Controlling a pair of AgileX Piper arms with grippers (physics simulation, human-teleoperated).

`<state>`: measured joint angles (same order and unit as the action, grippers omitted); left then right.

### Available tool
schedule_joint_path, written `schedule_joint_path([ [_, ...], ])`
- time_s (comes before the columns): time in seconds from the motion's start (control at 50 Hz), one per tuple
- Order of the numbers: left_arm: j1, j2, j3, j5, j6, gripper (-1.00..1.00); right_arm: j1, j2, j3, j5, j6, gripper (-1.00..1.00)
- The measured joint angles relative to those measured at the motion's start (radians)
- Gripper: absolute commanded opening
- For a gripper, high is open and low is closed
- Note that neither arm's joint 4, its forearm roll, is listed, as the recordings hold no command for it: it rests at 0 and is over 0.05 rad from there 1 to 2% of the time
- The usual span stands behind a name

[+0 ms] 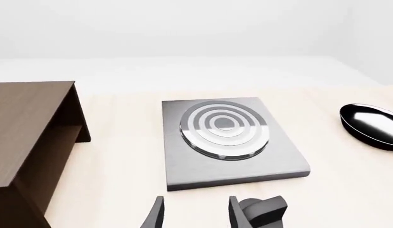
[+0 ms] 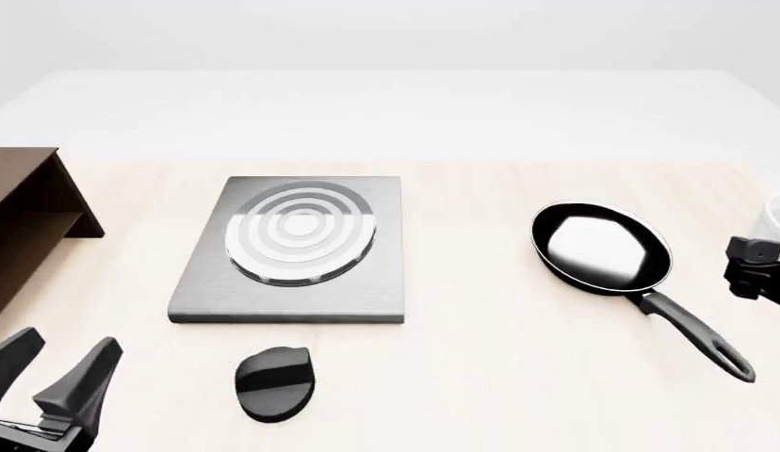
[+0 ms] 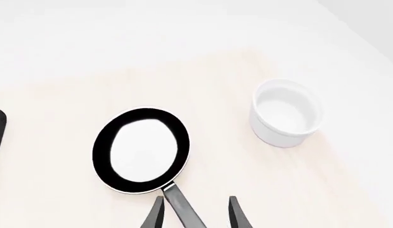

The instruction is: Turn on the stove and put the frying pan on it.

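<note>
Frying pan (image 2: pixel 600 250) on surface right of stove (image 2: pixel 296 254), well apart; rigid, glossy, likely slippery; grasp long handle (image 2: pixel 691 331). Knob (image 2: pixel 273 381) near, untouched. Left gripper (image 2: pixel 44 377) fingers released; right gripper (image 3: pixel 194 212) fingers released, straddling handle.

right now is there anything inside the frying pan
Nothing shows inside the frying pan: its glossy interior is bare apart from a bright reflection, and the right wrist view agrees. What lies under it on the table is covered.

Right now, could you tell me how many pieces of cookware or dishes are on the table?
2: the frying pan right of the stove, and a white cup beyond it at the table's right edge.
</note>
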<state>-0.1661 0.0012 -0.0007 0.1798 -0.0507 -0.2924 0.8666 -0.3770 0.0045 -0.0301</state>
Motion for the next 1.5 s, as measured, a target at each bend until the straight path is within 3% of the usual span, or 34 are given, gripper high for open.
schedule_joint_path([
  [0.32, 0.002, 0.000, 0.000, 0.002, 0.003, 1.00, 0.002, 0.121, -0.042, 0.005, -0.019, 1.00],
  [1.04, 0.005, 0.000, 0.000, 0.003, 0.003, 1.00, 0.018, 0.270, -0.133, 0.129, -0.077, 1.00],
  [1.5, 0.005, 0.000, 0.000, 0.000, 0.004, 1.00, 0.019, 0.379, -0.135, 0.091, -0.106, 1.00],
])
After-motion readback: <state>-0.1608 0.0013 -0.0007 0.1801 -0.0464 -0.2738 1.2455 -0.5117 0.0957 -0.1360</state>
